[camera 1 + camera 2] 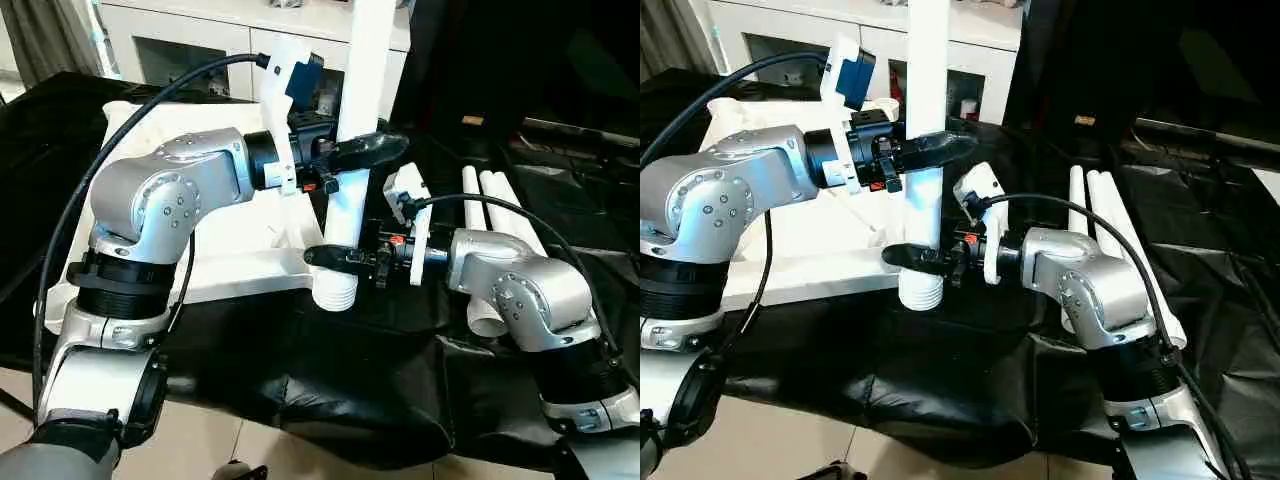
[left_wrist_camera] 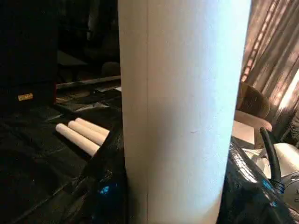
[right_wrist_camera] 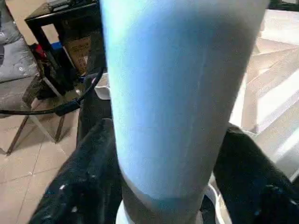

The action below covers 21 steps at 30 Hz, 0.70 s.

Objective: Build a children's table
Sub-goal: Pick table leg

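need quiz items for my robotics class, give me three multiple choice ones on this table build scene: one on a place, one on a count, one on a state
1. Where does the left gripper hold the upright leg?
A. above the right gripper
B. below the right gripper
C. at the threaded foot end

2. How many spare legs lie on the black cover by the right arm?
A. none
B. three
C. five

3. How does the held leg stand?
A. lying flat on the tabletop
B. roughly upright, threaded end down
C. upside down inside the cabinet

Answers:
1. A: the left gripper's fingers wrap the leg higher up, while the right gripper sits just above the threaded end.
2. B: three white tubes lie side by side there.
3. B: the leg rises vertically beside the tabletop edge, ribbed threads at the bottom.
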{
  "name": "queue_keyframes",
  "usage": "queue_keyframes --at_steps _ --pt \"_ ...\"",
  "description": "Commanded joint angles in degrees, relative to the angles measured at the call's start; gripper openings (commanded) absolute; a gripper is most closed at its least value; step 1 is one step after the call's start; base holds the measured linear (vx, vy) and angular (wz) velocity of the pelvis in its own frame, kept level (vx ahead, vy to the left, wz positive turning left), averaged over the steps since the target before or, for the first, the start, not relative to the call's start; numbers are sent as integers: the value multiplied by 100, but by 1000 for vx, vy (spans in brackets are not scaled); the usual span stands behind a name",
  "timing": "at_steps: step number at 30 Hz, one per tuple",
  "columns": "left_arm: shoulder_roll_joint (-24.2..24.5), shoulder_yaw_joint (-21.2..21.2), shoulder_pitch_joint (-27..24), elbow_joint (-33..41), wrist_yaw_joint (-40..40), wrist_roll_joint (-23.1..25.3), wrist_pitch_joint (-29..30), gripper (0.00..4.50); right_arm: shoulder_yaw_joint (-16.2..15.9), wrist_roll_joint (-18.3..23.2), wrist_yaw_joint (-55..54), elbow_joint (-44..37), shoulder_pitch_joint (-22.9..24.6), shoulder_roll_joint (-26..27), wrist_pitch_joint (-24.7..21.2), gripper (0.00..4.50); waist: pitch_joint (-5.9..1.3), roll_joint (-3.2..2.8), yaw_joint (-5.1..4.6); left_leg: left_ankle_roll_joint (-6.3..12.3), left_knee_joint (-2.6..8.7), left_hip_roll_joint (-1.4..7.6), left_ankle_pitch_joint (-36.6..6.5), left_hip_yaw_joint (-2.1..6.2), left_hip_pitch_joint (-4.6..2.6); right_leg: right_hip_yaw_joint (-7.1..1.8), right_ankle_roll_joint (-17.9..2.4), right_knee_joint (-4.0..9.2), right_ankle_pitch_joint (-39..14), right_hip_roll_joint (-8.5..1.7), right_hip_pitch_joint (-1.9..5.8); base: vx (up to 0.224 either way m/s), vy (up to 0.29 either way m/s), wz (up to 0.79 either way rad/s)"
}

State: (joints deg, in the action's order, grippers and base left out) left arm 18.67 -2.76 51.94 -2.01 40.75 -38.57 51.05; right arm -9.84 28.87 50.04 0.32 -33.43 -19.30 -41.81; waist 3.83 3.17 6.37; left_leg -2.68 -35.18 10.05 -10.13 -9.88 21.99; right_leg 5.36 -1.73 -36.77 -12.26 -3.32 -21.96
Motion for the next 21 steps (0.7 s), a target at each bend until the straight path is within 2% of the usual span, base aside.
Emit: queue_keyframes --at_steps 1,10,14,16,18,21 --pt "-23 -14 26 174 22 -4 63 178 -43 -39 54 6 13 -48 86 261 -448 -110 -9 -201 394 368 -581 135 -124 -403 -1124 389 -148 -582 330 0 0 0" --pt "-51 56 79 106 -4 -13 60 178 -59 -86 49 -33 84 -25 88 188 -449 -110 -12 -223 395 369 -617 135 -125 -406 -1146 392 -128 -581 332 0 0 0" --pt "-52 79 81 100 -16 -6 55 178 -67 -125 30 -30 96 -22 112 185 -450 -106 -10 -206 393 369 -574 136 -124 -405 -1159 387 -71 -582 331 0 0 0" --pt "-51 83 81 96 -16 -5 54 178 -80 -162 15 -12 91 -21 142 185 -448 -109 -10 -214 396 371 -610 134 -128 -403 -1157 393 -112 -583 331 0 0 0" --pt "-45 77 79 99 -6 3 49 177 -49 -132 -10 38 77 20 98 241 -448 -110 -13 -216 398 372 -615 137 -124 -403 -1154 390 -131 -582 333 0 0 0" --pt "-41 75 80 96 5 5 47 177 -74 -197 -44 69 62 15 117 257 -446 -110 -13 -228 397 370 -627 134 -126 -405 -1150 399 -167 -585 326 0 0 0"
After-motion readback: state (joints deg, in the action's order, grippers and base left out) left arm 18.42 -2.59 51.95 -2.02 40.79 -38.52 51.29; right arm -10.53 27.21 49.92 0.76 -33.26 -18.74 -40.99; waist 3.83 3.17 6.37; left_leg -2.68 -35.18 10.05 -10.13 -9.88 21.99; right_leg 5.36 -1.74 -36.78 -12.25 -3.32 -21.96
